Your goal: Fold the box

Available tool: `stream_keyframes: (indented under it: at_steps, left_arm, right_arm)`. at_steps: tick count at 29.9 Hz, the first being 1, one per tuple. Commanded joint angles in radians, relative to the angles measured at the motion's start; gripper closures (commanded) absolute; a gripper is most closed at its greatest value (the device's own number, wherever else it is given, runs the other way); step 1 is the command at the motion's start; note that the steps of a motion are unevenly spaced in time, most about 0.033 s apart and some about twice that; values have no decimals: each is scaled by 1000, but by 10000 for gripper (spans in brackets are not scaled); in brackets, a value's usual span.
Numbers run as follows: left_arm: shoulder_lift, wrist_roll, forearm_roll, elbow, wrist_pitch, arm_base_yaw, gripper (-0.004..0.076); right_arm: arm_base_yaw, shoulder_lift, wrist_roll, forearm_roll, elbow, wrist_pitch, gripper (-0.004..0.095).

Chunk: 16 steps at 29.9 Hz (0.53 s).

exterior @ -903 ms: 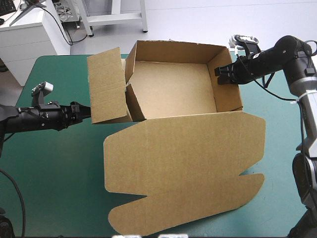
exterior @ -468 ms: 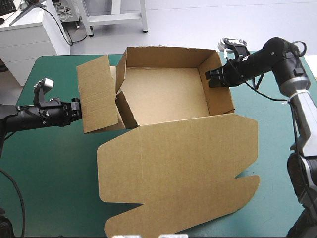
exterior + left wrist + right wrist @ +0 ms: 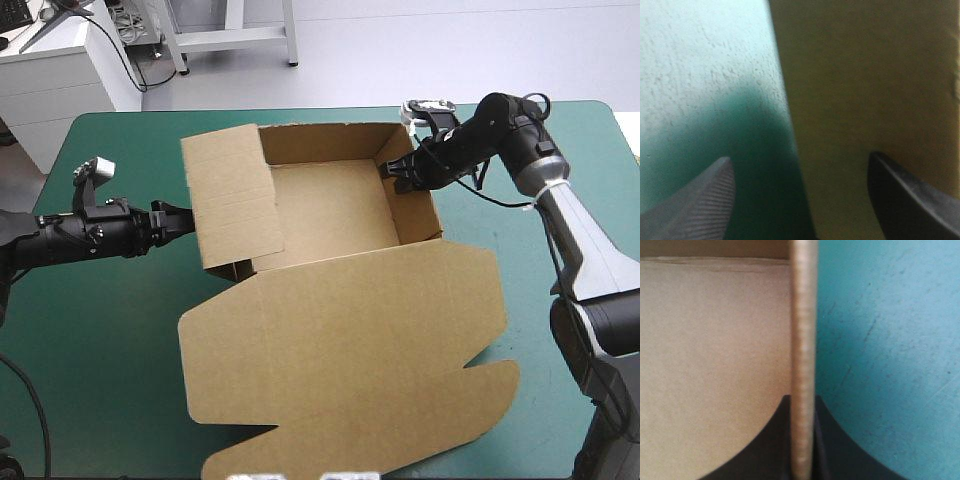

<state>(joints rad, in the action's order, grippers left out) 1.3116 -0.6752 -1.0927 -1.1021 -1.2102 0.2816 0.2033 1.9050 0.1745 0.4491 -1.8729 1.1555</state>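
The brown box (image 3: 330,195) stands as an open tray in the middle of the table, its lid (image 3: 340,350) lying flat toward the near edge. Its left flap (image 3: 235,200) stands raised and leans over the tray's left side. My left gripper (image 3: 188,222) is open at that flap's outer face. In the left wrist view the flap (image 3: 870,90) fills the space ahead, its edge running between my left gripper's (image 3: 800,157) spread fingers. My right gripper (image 3: 393,172) is shut on the top of the right wall (image 3: 415,205). The right wrist view shows the wall's edge (image 3: 802,315) pinched in my right gripper (image 3: 802,402).
The teal-green cover (image 3: 100,330) shows bare to the left of the lid and again to its right (image 3: 560,400). The lid's cut tabs (image 3: 470,400) reach almost to the table's near edge. The tray's back wall (image 3: 330,135) stands close to the far edge.
The whole box has slid and turned toward the left, my right gripper moving left with the wall. The left flap has swung up from leaning outward to standing over the tray's side.
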Motion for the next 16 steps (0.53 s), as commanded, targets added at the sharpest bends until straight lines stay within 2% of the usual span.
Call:
stream_keyframes:
  at_steps: [1,9,16]
  left_arm:
    - [-35,-2,-76,-26,-89,-33,195]
    - [-35,-2,-73,-26,-89,-76,195]
    - [-35,-2,-76,-26,-89,-103,195]
  right_arm:
    - [28,-34,-18,45,-23,-53,919]
    - [65,-14,-38,41,-23,-123,919]
    - [68,2,-47,42,-23,-122,919]
